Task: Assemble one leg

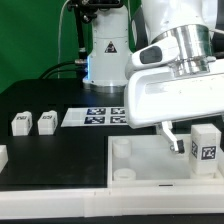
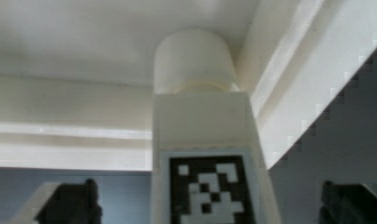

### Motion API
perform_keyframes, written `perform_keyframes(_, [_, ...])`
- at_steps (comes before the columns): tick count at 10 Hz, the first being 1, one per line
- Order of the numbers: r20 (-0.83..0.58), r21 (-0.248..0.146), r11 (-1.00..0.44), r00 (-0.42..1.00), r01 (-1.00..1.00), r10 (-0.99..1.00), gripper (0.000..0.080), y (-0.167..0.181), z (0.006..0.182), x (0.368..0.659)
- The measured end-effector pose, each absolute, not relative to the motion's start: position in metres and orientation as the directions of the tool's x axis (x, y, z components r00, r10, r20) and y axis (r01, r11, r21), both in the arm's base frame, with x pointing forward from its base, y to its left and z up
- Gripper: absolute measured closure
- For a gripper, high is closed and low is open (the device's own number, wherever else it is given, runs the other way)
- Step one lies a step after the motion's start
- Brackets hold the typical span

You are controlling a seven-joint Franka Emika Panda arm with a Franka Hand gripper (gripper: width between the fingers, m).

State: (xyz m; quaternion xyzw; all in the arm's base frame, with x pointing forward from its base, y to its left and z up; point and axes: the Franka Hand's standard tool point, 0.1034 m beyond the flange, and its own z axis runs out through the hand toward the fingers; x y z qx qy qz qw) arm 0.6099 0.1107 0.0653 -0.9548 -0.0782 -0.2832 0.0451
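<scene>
A white leg (image 1: pixel 207 146) with a black-and-white marker stands upright on the large white tray-like part (image 1: pixel 150 170), at the exterior view's right. My gripper (image 1: pixel 196 138) hangs over it with one finger (image 1: pixel 173 137) beside it; the other finger is hidden. In the wrist view the leg (image 2: pixel 206 130) lies midway between my dark fingers (image 2: pixel 68 202), with a gap on each side. My gripper (image 2: pixel 211 202) is open. The leg's rounded end points down at the tray. Two more legs (image 1: pixel 20 123) (image 1: pixel 46 122) lie at the left.
The marker board (image 1: pixel 100 116) lies on the black table behind the tray. Another white part (image 1: pixel 2 155) shows at the left edge. The arm's base (image 1: pixel 105 55) stands at the back.
</scene>
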Motion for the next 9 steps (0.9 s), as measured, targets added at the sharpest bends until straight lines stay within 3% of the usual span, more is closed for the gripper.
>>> perform_keyframes(4, [0.547, -0.042, -0.984, 0.828, 0.175, 0.124, 0.0150, 0.111, 0.065, 0.610])
perform_keyframes(8, [0.481, -0.053, -0.982, 0.866, 0.183, 0.135, 0.0150, 0.112, 0.095, 0.624])
perform_keyframes(9, [0.462, -0.057, -0.981, 0.876, 0.183, 0.137, 0.0150, 0.113, 0.095, 0.625])
